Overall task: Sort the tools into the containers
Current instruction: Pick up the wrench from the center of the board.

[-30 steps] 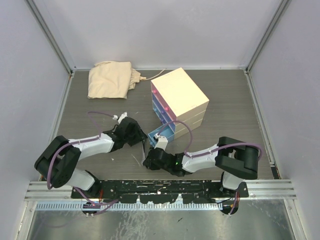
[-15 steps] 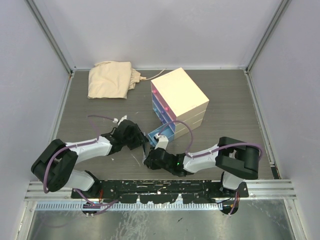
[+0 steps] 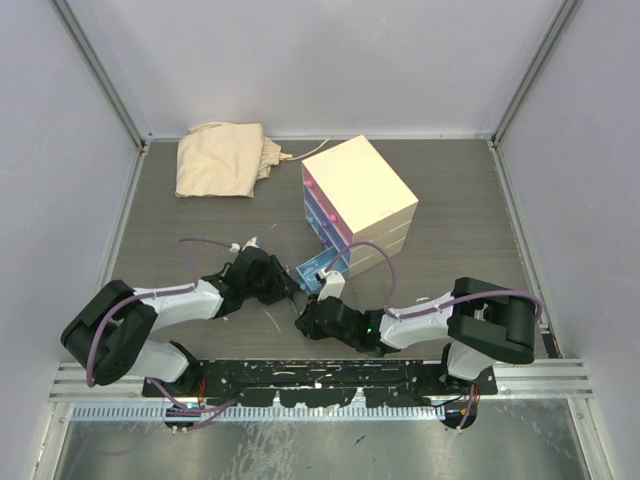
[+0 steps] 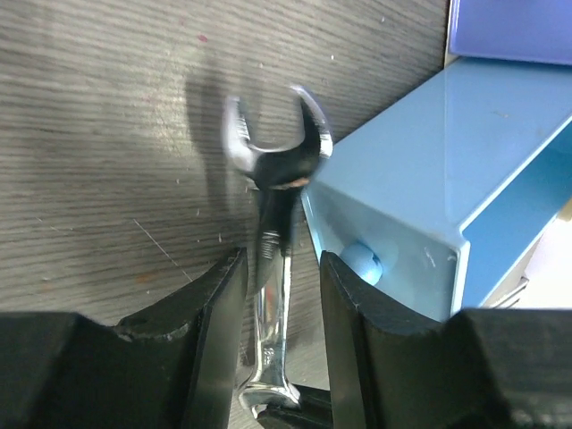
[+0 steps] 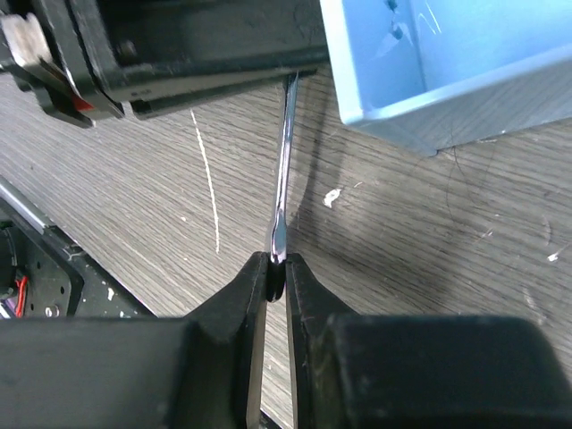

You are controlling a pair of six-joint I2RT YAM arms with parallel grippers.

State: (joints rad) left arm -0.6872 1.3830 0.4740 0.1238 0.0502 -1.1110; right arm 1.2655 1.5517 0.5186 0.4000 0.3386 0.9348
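Right gripper (image 5: 277, 268) has its two black fingers pressed together on the very tip of a slim silver steel spanner (image 5: 284, 161). It pinches the tool so that the shaft stretches away low over the grey wood-grain table (image 5: 161, 206).

Left gripper (image 4: 277, 331) straddles the far part of the same spanner. Its fingers (image 4: 219, 313) stand spread on either side of the shaft with a sliver of gap on each side, so they are not clamping it. The spanner's open-ended head, blurred, pokes out beyond them.

Just beside the head is the corner of a pulled-out light-blue plastic drawer (image 4: 420, 179) with a small round knob. It belongs to a cream box-shaped chest (image 3: 360, 185) at mid-table.

Compared with a second earlier, the left arm has slid closer to the drawer and to the right gripper, bringing its fingers around the shaft. The right arm's elbow has swung outward while its pinch stayed put.

This looks like a handover between the arms. The spanner is still outside the drawer, so it is not yet sorted.
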